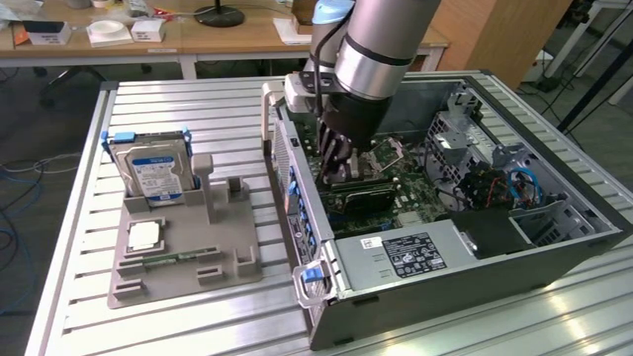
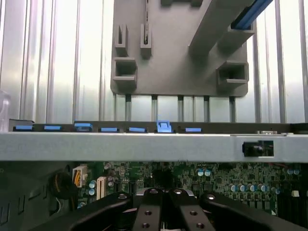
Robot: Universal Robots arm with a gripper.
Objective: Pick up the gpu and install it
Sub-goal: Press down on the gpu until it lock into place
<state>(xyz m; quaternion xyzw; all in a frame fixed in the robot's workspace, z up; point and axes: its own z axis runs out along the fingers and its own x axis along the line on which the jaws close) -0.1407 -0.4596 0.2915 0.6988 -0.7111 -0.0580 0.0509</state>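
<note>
Gripper [image 1: 339, 172] pressed together inside 1 computer case [image 1: 554, 252], over 1 gpu [image 1: 361, 199].

Open-topped computer case [image 1: 554, 256] admits the arm [image 1: 371, 52] (drive cage [image 1: 465, 126] crowds one side).

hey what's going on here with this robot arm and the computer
A robot arm has its gripper reached down inside an open computer case that lies on its side on a slatted metal table. Its jaws are shut, low over the motherboard, right by a dark card seated there, which looks like the gpu. Whether the jaws are gripping it is hard to tell. Beside the case, a grey parts holder carries a hard drive standing upright.
</note>
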